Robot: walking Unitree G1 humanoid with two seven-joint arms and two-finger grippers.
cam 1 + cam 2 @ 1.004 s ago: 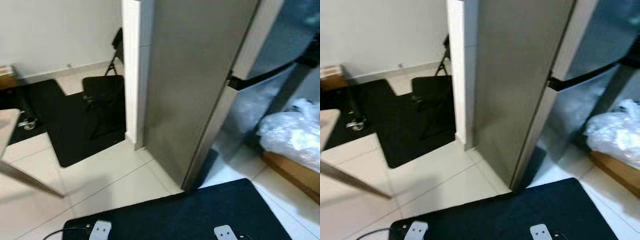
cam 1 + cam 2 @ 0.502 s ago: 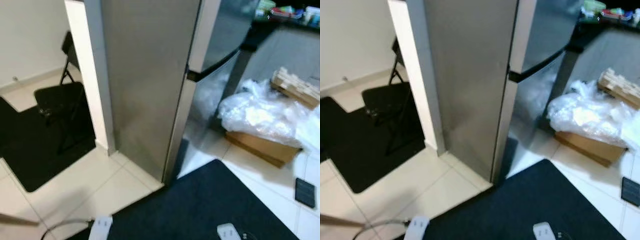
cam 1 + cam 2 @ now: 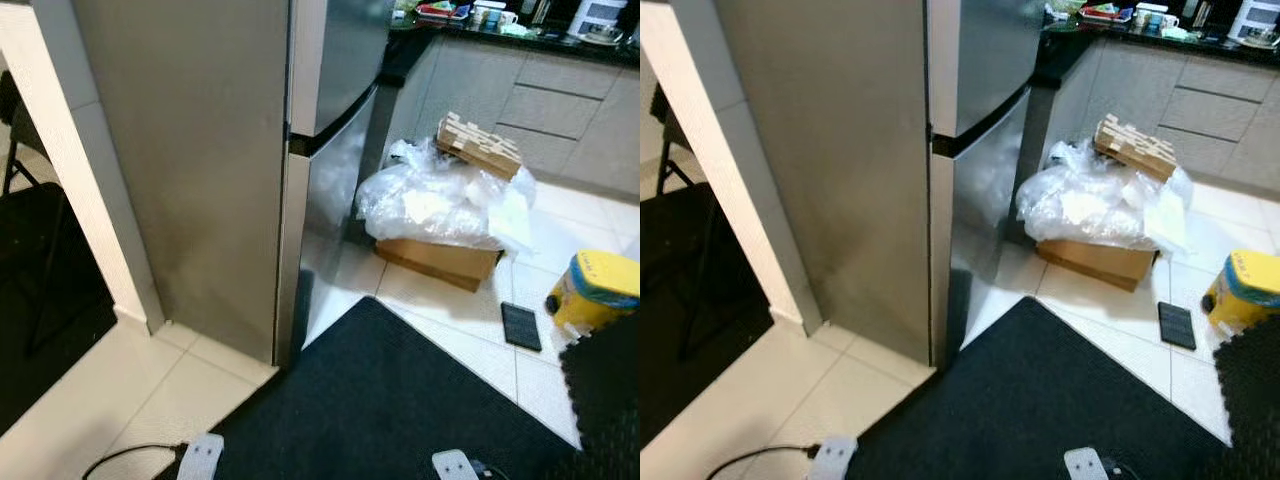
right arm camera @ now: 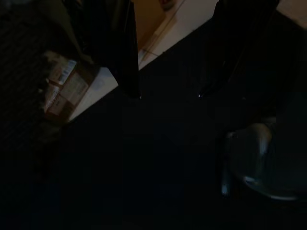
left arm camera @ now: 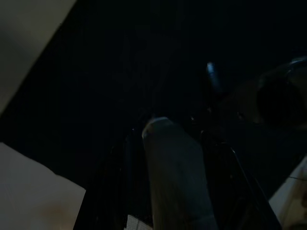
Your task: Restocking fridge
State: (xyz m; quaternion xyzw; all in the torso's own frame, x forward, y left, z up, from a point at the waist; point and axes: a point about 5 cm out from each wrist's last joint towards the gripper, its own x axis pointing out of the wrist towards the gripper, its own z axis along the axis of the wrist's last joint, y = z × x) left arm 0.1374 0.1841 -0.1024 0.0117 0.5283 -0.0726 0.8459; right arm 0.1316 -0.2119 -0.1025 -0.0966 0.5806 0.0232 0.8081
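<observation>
Left eye view: the fridge (image 3: 220, 170) takes the upper left and centre of the frame, both doors closed, the dark seam between upper and lower door running up toward the right. It stands tall and upright, its steel side facing us, its door front angled toward upper right. A black mat (image 3: 390, 400) covers the floor in the lower centre, w/ a cardboard box (image 3: 437, 262) under a heap of clear plastic wrap (image 3: 430, 195) at centre right, just beside the fridge front. A yellow tub (image 3: 592, 290) sits at the right edge.

Right eye view: same scene; the worktop (image 3: 1160, 35) w/ cups shows at upper right.

Left wrist view: very dark; left end effector (image 5: 168, 182) hangs over the mat, finger state can't be told.

Right wrist view: right end effector (image 4: 168, 91) hangs w/ fingers spread apart, nothing between them, mat beneath, pale tile beyond.

Judgement: the door front lies ahead and right, so the right arm looks nearer; the wrist views show the end effectors, the eye views the fridge.
</observation>
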